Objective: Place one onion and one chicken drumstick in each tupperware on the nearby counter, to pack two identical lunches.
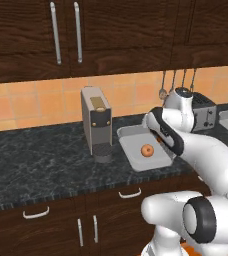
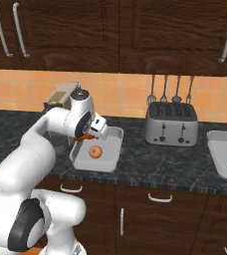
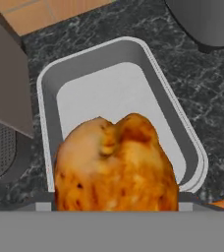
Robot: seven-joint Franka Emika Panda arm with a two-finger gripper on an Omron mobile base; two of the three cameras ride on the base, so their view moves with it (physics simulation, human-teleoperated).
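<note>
Gripper clamped on the drumstick, hovering over the tray mid-frame; onion already inside. Best lower it beside the onion, release gently.

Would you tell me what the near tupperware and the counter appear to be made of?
The tupperware looks like matte pale grey plastic: smooth walls, rounded corners, no glare. The counter looks like polished dark stone, judging by its pale marbled veins, though the render leaves that open.

Glossy white rounded arm segments, dark joint bands, bulky white base.
</note>
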